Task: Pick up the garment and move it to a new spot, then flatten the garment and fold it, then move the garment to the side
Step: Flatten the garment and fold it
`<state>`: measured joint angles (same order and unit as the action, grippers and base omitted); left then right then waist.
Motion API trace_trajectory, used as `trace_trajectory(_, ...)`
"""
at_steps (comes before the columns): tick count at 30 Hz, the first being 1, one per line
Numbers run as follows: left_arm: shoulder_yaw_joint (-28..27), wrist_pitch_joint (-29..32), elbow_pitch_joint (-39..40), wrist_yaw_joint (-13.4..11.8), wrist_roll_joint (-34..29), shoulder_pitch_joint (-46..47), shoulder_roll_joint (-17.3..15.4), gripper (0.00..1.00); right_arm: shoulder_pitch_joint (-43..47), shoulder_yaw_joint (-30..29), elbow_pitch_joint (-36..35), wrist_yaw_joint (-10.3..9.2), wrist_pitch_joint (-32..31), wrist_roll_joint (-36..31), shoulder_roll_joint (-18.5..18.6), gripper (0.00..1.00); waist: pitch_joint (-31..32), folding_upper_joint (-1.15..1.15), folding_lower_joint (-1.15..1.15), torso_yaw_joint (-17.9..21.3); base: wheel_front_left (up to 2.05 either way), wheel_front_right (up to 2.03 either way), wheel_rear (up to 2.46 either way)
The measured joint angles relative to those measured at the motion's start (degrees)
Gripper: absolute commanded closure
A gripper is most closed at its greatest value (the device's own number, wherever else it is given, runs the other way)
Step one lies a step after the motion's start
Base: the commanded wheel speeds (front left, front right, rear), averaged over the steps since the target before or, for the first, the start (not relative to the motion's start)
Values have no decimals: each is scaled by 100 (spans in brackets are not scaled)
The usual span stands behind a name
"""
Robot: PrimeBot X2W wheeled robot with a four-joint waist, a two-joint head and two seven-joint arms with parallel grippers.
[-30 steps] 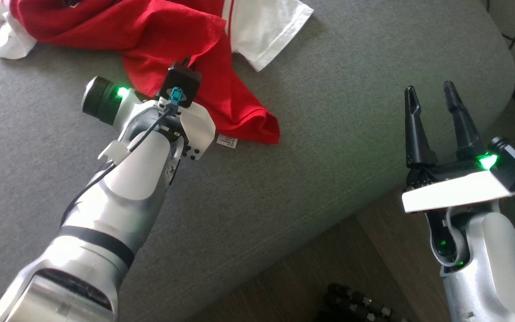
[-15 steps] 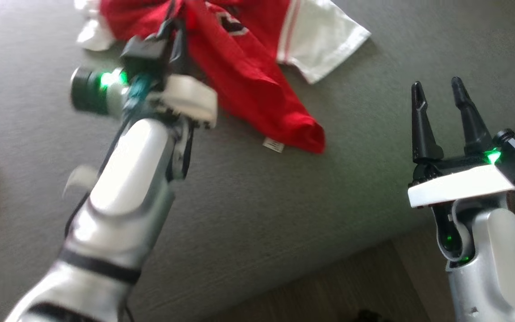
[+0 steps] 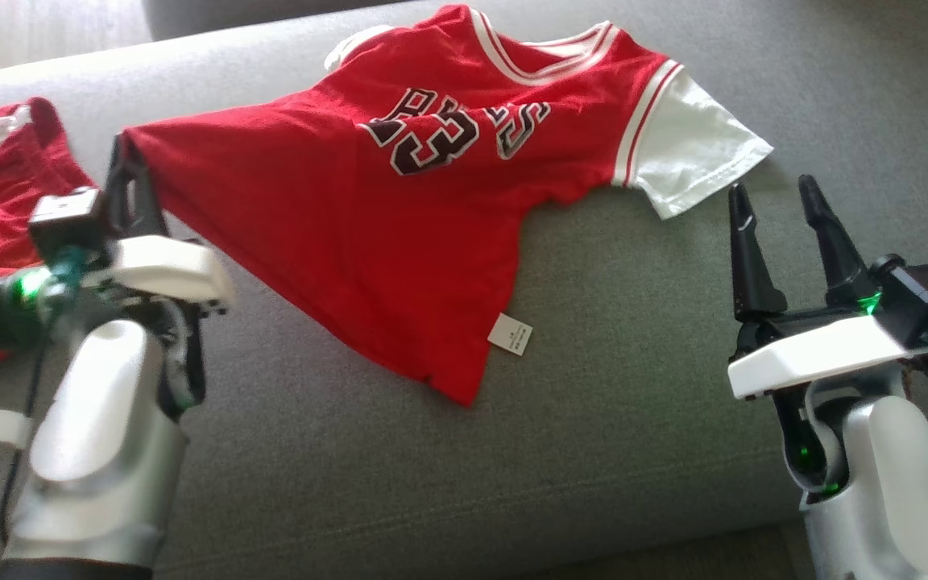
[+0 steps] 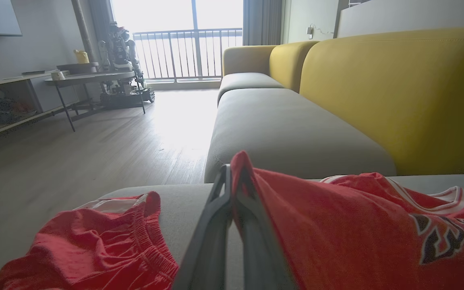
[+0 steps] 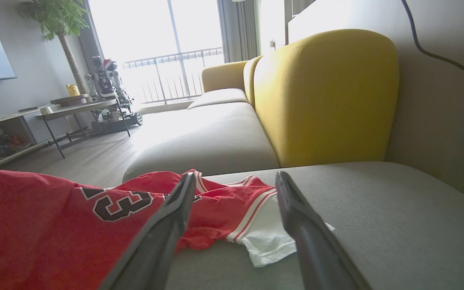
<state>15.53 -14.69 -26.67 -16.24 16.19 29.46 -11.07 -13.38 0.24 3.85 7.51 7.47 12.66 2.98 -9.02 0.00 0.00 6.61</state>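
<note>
Yellow sofa (image 4: pixel 397 92), seemingly wooden floor (image 4: pixel 95 153), bright window (image 4: pixel 175 24).

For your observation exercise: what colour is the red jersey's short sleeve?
White fabric sleeve of the red jersey; head view shows it best.

left gripper (image 4: pixel 230 181) pinched tight on a raised corner of the red garment (image 4: pixel 336 225); the cloth drapes over the right finger and runs off right, dark lettering showing. red shorts (image 4: pixel 95 249) lie bunched lower left on the grey sofa seat (image 4: pixel 179 201), apart from the fingers. yellow backrest (image 4: pixel 397 92) on the right, wood floor (image 4: pixel 95 149) and table (image 4: pixel 91 77) on the left.
</note>
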Motion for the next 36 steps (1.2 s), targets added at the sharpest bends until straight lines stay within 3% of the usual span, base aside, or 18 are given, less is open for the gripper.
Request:
trace_trajectory(2,-113,0,-149,3,89,4,-37,100,0,25,33,0,0,1,-1,0,39,0,0,-38,0,0,0)
trace_trajectory(3,-105,23,-292,19,112,6,-45,57,0,26,49,0,0,3,-1,0,39,0,0,-37,0,0,0)
trace_trajectory(4,-90,76,-555,16,122,5,-20,0,0,25,107,0,0,22,0,0,21,0,0,-24,0,0,0)
trace_trajectory(12,-5,90,-946,113,171,102,99,0,-1,-3,204,0,1,25,0,0,22,0,0,-66,0,0,0)
trace_trajectory(18,-58,40,-554,122,281,120,254,0,-1,-24,203,0,0,25,0,0,100,0,0,-213,0,0,0)
trace_trajectory(25,182,151,-248,439,705,-826,659,0,1,-18,199,0,-19,26,0,0,120,0,0,-338,0,0,0)
trace_trajectory(36,-53,434,-1055,369,1203,-738,736,0,-5,103,109,0,-67,45,0,0,-105,0,0,-19,0,0,0)
